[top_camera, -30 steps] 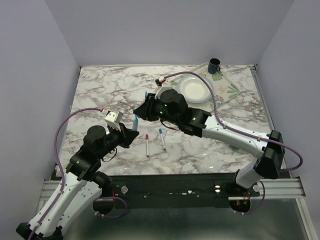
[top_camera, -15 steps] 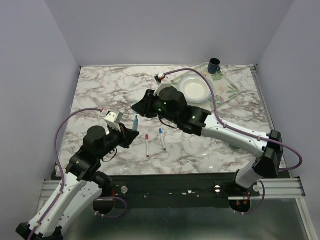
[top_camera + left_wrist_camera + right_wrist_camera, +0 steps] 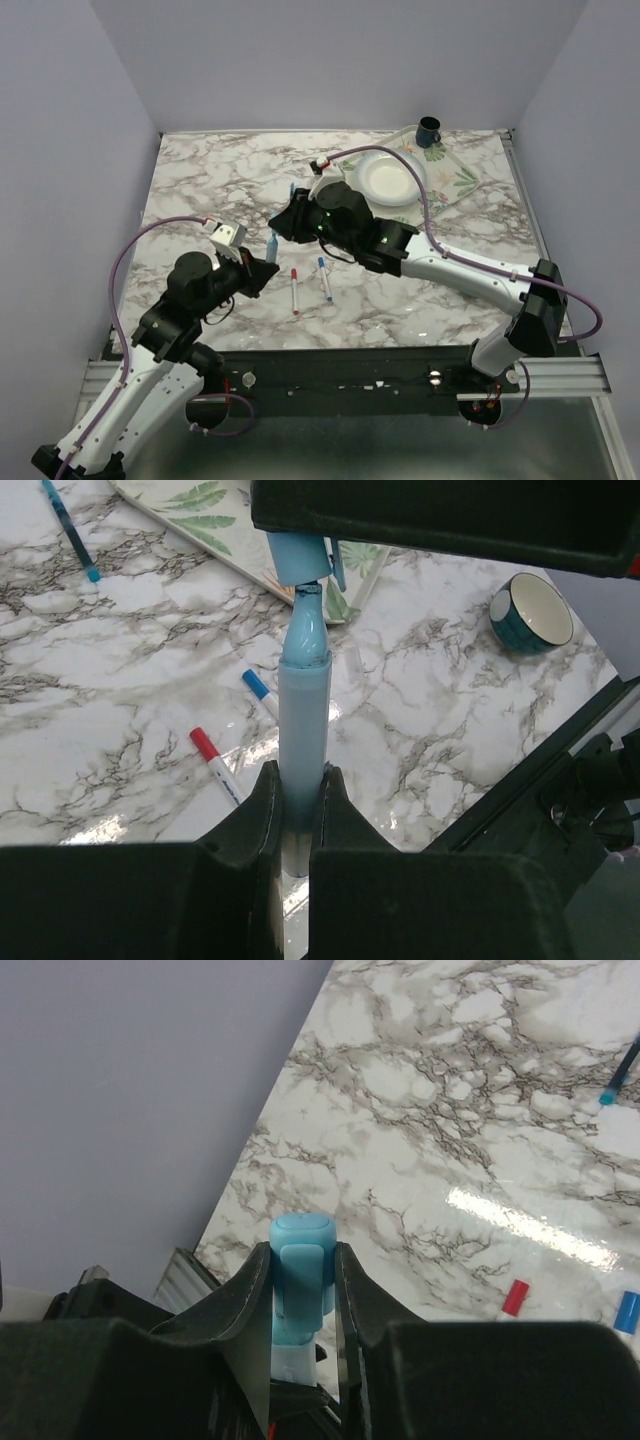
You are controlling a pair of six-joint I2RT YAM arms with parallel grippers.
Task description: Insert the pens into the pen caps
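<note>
My left gripper (image 3: 264, 266) is shut on the thick light blue pen (image 3: 272, 244), holding it upright above the table. In the left wrist view the pen (image 3: 302, 710) rises from between my fingers (image 3: 262, 810), and its dark tip sits at the mouth of the light blue cap (image 3: 298, 558). My right gripper (image 3: 285, 222) is shut on that cap (image 3: 300, 1265) and holds it just above the pen. A red-ended pen (image 3: 295, 290) and a blue-ended pen (image 3: 325, 279) lie on the marble. A thin teal pen (image 3: 70, 530) lies farther back.
A white plate (image 3: 388, 178) sits on a leaf-print placemat (image 3: 455, 175) at the back right. A dark blue mug (image 3: 428, 128) stands beyond it. The right arm reaches across the table's middle, over the loose pens.
My right gripper drew back and left with the cap half a second ago, then came back over the pen tip. The left gripper and pen stayed nearly still.
</note>
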